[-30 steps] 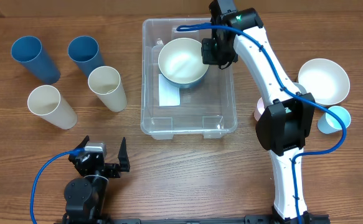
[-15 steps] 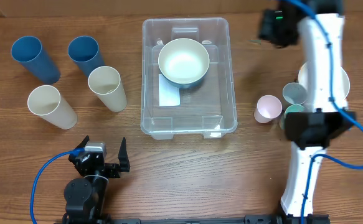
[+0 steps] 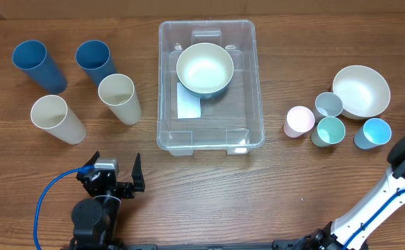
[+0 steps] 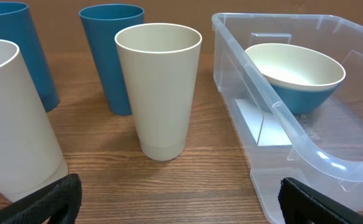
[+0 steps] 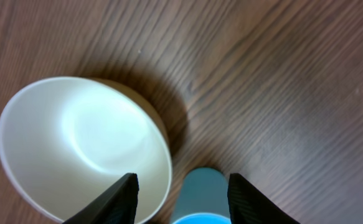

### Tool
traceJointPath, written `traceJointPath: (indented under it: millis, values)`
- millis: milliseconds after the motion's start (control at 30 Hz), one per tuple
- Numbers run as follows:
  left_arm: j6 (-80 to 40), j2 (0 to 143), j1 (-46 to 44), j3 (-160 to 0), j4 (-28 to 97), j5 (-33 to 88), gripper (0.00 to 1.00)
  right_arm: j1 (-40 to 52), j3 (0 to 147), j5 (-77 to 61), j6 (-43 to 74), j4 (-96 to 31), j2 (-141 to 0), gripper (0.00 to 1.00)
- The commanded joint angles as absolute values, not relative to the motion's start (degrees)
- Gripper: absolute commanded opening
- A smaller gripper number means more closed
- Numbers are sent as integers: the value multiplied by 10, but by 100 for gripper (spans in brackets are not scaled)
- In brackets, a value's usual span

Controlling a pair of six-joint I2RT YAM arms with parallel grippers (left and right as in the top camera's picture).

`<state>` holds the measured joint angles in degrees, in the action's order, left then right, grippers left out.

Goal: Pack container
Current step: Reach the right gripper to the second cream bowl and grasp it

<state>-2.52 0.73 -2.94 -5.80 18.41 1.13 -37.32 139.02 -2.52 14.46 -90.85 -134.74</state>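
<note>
container mid-table, blue-sided bowl inside, far end. left gripper spread wide, empty, near front edge. right gripper spread, empty, above white bowl, light blue cup.

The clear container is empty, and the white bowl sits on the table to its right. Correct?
Not empty: overhead shows the container holding a bowl, cream inside, blue outside. The white bowl does sit on the table to its right.
</note>
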Motion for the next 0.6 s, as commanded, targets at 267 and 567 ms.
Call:
traceJointPath:
  millis: [267, 567]
  values:
    - [-14, 3, -26, -55, 182, 19, 100, -347, 1301, -66, 20, -830, -1334, 48]
    - [-14, 3, -26, -55, 182, 20, 100, -321, 1143, -65, -1, -699, -1334, 41]
